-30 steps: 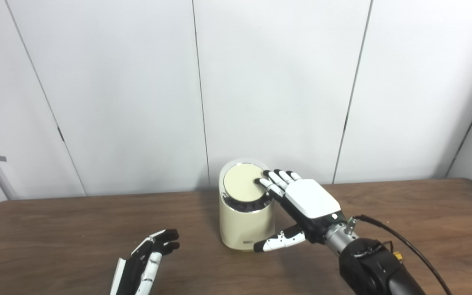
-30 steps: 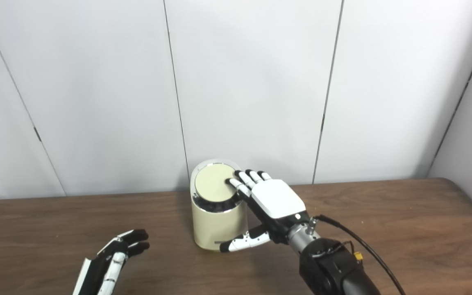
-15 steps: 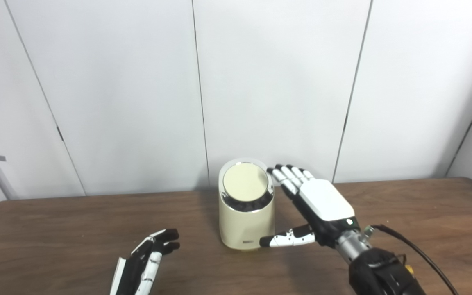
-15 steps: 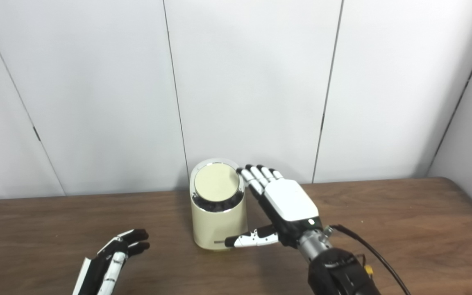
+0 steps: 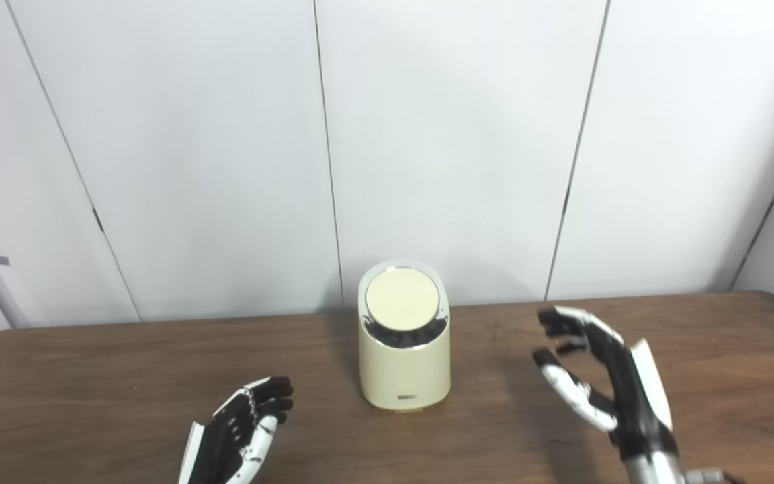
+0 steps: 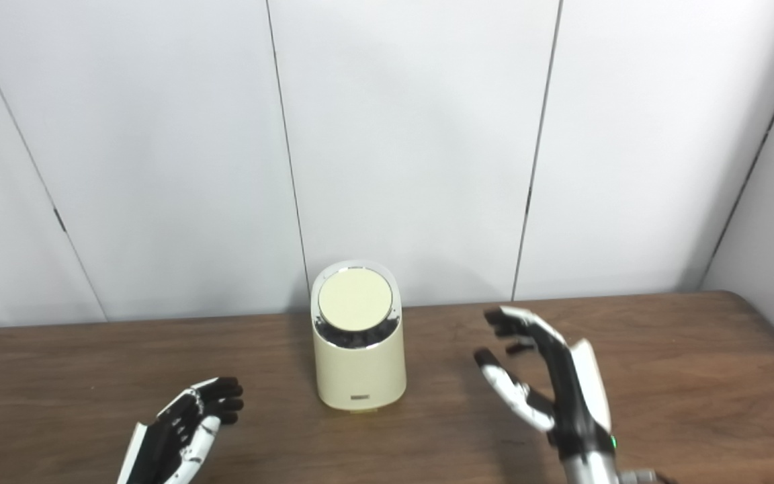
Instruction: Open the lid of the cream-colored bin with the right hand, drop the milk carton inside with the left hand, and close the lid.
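My left hand (image 5: 239, 433) sits low at the near left of the wooden table (image 5: 91, 376), palm turned inward and fingers spread a little with a slight curl, holding nothing; it is well apart from the bin. Near the middle of the table, close to the back edge and the white wall panels (image 5: 454, 134), stands the cream-colored bin (image 5: 404, 363), upright, with its round lid (image 5: 402, 298) lying shut in the slanted top, ringed by a shiny rim above a dark band. A small label shows low on the bin's front. I cannot see the milk carton anywhere on the table; whether it lies inside the bin I cannot tell, since the lid covers the opening. To the right of the bin, and clear of it with bare table between, my right hand (image 5: 605, 376) is raised on edge, its white back facing right and its dark palm facing the bin, fingers loosely parted and gently bent, thumb out below them, gripping nothing.
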`<state>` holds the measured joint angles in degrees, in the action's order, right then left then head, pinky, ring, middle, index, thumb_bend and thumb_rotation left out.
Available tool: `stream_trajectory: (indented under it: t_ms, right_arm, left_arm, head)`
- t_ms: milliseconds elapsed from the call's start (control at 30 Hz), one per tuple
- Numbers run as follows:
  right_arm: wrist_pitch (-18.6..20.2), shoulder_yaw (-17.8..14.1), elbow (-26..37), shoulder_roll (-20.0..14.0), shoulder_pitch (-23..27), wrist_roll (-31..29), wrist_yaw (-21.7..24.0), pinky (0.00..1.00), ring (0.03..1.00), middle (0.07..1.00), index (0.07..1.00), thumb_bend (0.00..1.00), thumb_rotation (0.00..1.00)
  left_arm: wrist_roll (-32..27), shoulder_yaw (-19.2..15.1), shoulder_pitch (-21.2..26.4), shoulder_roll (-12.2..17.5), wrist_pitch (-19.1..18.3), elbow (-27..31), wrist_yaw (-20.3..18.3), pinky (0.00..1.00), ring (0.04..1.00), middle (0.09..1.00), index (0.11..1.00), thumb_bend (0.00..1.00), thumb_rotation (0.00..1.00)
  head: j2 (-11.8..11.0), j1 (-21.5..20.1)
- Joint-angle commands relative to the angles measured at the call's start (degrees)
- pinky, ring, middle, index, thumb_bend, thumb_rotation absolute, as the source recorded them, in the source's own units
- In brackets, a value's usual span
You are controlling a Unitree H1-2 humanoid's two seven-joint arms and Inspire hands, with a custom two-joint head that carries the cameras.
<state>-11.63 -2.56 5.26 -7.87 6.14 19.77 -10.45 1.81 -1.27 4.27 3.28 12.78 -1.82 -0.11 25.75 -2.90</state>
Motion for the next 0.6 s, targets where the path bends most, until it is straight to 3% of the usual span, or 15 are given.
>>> stream_trajectory:
  t_ms: [0,133,267,567]
  right_arm:
    - [-4.32,-0.56,0.54,0.09,0.51,-2.87,-0.55,0.57,0.674,0.696,0.673,0.27,0.54]
    - [-6.43,-0.90,-0.90,0.57,-1.65,-3.87,-1.07,0.56,0.675,0.695,0.669,0.26,0.48]
    - [-5.25,-1.92,-1.15,2.33,-3.67,-9.17,-0.42,0.56,0.675,0.701,0.669,0.28,0.42]
    - [-5.21,-2.87,-4.29,3.49,-4.55,-10.25,-0.85,0.60,0.690,0.712,0.681,0.25,0.24]
  left_arm:
    - [0.40,-0.44,0.44,0.22,3.70,-1.03,0.78,0.64,0.676,0.702,0.705,0.21,0.25]
    - [0.08,-0.68,0.54,0.02,4.45,-1.59,0.98,0.63,0.671,0.688,0.692,0.22,0.20]
    - [-0.86,-1.17,0.54,-0.18,4.77,-1.87,0.89,0.62,0.663,0.685,0.684,0.23,0.18]
    - [0.75,-1.84,0.71,0.29,6.01,-3.01,1.36,0.61,0.672,0.683,0.687,0.20,0.16]
  head:
    - [0.04,-0.06]
    - [0.10,0.04]
    - [0.23,-0.02]
    - [0.42,-0.73]
